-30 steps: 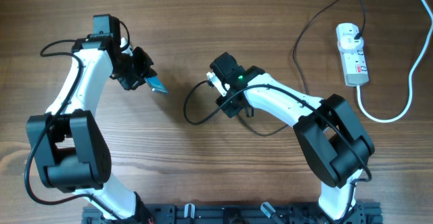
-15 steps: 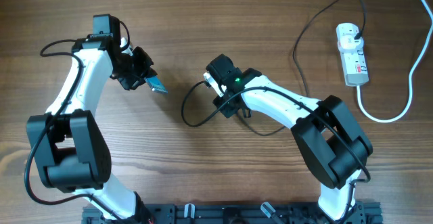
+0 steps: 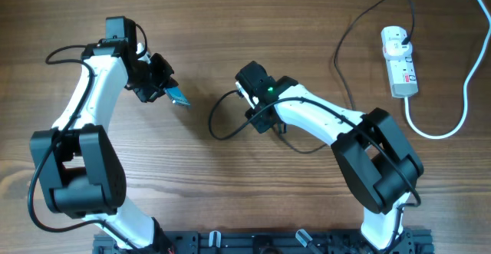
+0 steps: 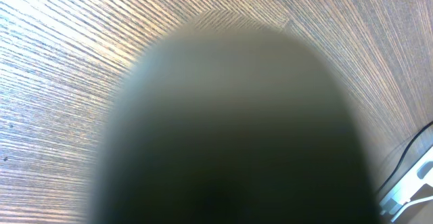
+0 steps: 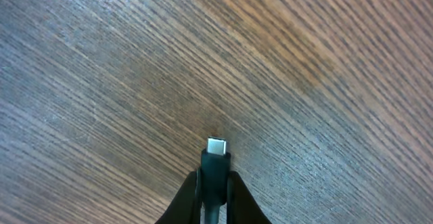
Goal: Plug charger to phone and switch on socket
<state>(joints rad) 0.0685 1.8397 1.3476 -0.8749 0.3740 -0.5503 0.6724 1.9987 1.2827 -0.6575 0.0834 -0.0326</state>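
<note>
My left gripper (image 3: 163, 87) is shut on the phone (image 3: 179, 96), whose turquoise screen sticks out to the lower right, lifted off the table. In the left wrist view a dark blurred shape (image 4: 230, 129) fills most of the frame and hides the fingers. My right gripper (image 3: 241, 93) is shut on the charger's dark connector (image 5: 216, 162); its metal tip points away from the fingers, just above the wood. The thin black charger cable (image 3: 217, 125) loops under the right arm and runs up to the white socket (image 3: 399, 61) at the far right. Gripper and phone are a short gap apart.
A thick white cord (image 3: 453, 123) curves from the socket along the right edge. The charger cable (image 3: 343, 47) arcs across the upper right. Bare wood table (image 3: 230, 24) lies between and behind the arms. A dark rail (image 3: 253, 242) runs along the front edge.
My right gripper with the connector shifted slightly left and then back right, and the cable loop moved with it. The left arm and phone have not moved.
</note>
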